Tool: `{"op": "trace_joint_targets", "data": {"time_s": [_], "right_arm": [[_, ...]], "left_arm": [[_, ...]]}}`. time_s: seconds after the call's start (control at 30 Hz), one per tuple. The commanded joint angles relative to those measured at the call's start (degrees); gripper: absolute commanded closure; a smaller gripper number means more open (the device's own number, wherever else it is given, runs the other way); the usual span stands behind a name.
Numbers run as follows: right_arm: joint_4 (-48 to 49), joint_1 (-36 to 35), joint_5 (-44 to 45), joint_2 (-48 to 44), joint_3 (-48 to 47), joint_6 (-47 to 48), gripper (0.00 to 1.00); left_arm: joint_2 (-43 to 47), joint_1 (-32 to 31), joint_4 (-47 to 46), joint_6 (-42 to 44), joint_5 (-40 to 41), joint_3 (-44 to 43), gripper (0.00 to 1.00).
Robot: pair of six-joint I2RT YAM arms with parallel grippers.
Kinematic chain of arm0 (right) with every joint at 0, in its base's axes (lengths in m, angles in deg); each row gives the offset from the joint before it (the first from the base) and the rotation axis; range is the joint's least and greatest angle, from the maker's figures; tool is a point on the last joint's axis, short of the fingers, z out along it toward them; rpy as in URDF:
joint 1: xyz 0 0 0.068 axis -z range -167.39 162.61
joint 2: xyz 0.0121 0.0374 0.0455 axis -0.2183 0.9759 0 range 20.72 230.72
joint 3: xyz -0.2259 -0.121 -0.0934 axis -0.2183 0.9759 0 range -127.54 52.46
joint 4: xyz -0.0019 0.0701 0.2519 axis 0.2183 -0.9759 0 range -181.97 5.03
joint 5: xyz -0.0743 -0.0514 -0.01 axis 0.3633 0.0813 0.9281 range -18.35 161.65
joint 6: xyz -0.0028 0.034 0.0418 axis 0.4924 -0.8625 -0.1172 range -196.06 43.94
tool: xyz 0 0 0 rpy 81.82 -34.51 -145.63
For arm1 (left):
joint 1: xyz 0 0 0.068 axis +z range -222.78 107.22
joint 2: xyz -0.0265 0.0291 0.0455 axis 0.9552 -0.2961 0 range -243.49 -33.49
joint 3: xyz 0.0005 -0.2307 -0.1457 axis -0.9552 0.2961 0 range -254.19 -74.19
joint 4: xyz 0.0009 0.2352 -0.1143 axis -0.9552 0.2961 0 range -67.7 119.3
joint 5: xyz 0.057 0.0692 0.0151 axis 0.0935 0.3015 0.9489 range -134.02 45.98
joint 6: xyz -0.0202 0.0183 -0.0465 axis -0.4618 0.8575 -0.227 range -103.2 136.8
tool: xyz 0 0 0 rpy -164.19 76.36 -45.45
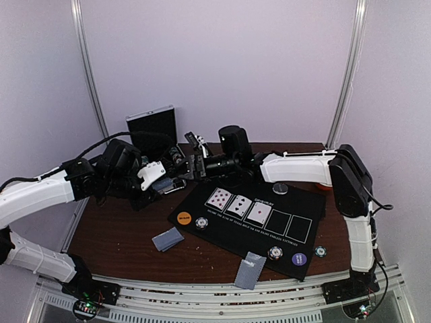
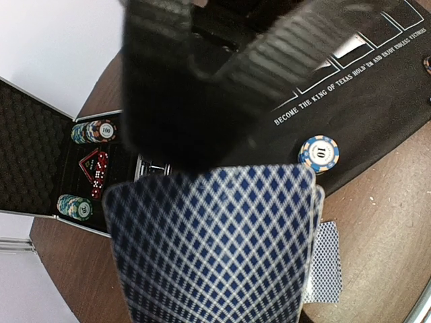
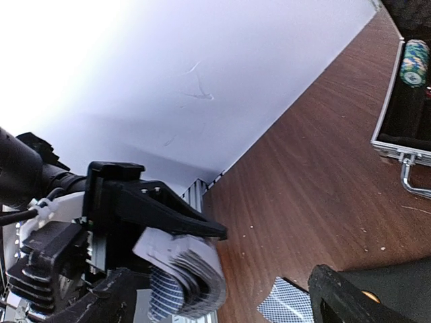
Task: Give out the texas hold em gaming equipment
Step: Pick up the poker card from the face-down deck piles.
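My left gripper (image 1: 163,182) is shut on a deck of blue-diamond-backed cards (image 2: 215,249), held above the table's left part; the deck also shows in the right wrist view (image 3: 192,272). My right gripper (image 1: 193,165) is open and empty, close beside the deck, with two fingers (image 3: 350,296) showing. Three cards (image 1: 237,204) lie face up on the black mat (image 1: 306,202). Face-down cards lie at the front left (image 1: 168,239) and the front edge (image 1: 250,269). An orange button (image 1: 184,217), a striped chip (image 1: 201,223), another chip (image 1: 275,253), a purple button (image 1: 299,258) and a dark silver button (image 1: 281,188) lie on the mat.
An open metal case (image 1: 151,131) stands at the back left, holding chip stacks (image 2: 94,131) and red dice (image 2: 96,173). One more chip (image 1: 320,252) lies off the mat at the right. The two grippers are close together above the mat's back left corner.
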Motion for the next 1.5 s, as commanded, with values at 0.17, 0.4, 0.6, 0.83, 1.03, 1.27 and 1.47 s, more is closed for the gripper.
{"op": "trace_joint_targets", "data": {"time_s": [0.17,0.4,0.6,0.83,1.03,1.27,1.47], "right_arm": [[0.3,-1.7,-2.7,3.7,-5.3,-0.2,0.11],[-14.0,-2.9,-0.4,7.2,-13.7,9.2,0.11],[-18.2,-2.6,2.8,6.5,-14.2,12.4,0.22],[-22.3,-1.9,3.8,4.4,-13.3,15.7,0.24],[-27.7,-1.5,5.6,4.1,-15.4,19.3,0.37],[-29.0,-0.9,6.5,3.1,-16.2,19.8,0.51],[-31.8,-0.9,7.4,2.8,-17.9,21.2,0.66]], "left_arm": [[-0.2,0.0,-3.1,0.5,-0.4,-1.5,0.63],[-0.5,0.0,-3.1,0.6,-0.6,-1.7,0.64],[-0.1,0.0,-3.1,0.7,-0.6,-1.5,0.64],[0.1,-0.1,-3.1,0.7,-0.6,-1.3,0.65],[0.2,0.0,-3.1,0.8,-0.6,-1.3,0.65],[0.4,0.0,-3.1,0.8,-0.6,-1.1,0.65],[0.1,0.0,-3.1,0.8,-0.4,-1.0,0.65]]}}
